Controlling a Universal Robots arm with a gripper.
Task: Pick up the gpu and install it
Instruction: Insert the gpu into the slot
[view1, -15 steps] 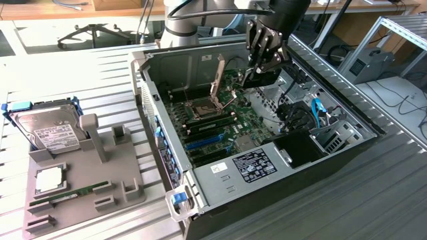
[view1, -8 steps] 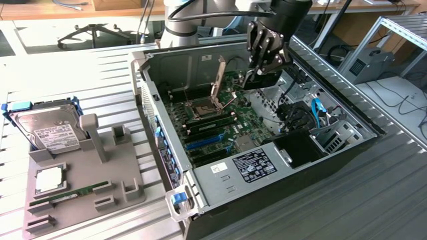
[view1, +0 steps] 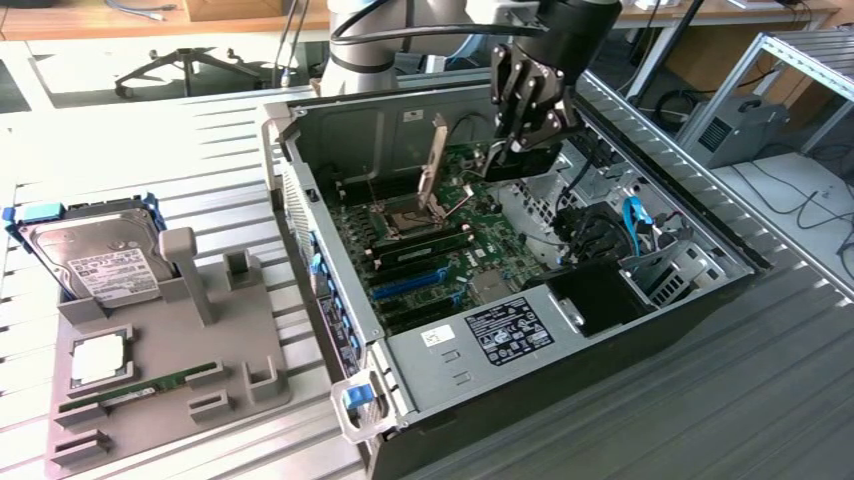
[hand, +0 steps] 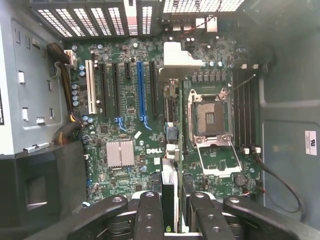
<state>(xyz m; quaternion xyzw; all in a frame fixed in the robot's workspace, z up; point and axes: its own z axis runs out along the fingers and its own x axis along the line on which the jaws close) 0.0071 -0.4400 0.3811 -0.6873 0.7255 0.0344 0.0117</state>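
My gripper (view1: 531, 132) hangs over the open computer case (view1: 307, 200), shut on the gpu (view1: 523, 160), a dark card that hangs below the fingers above the motherboard (view1: 427, 250). In the wrist view the gpu (hand: 170, 192) shows edge-on between the two black fingers (hand: 149, 215), with my gripper (hand: 170, 212) closed around it. Its silver end bracket (hand: 182, 54) points toward the case's rear vents. The card hovers between the blue expansion slot (hand: 140, 90) and the open CPU socket (hand: 210, 117), clear of the board.
A grey parts tray (view1: 174, 380) at the exterior view's left holds a silver hard drive (view1: 100, 265), a CPU (view1: 98, 360) and a green RAM stick (view1: 140, 388). The socket's lever (view1: 434, 165) stands raised. Cables and drive bays (view1: 627, 240) crowd the case's right side.
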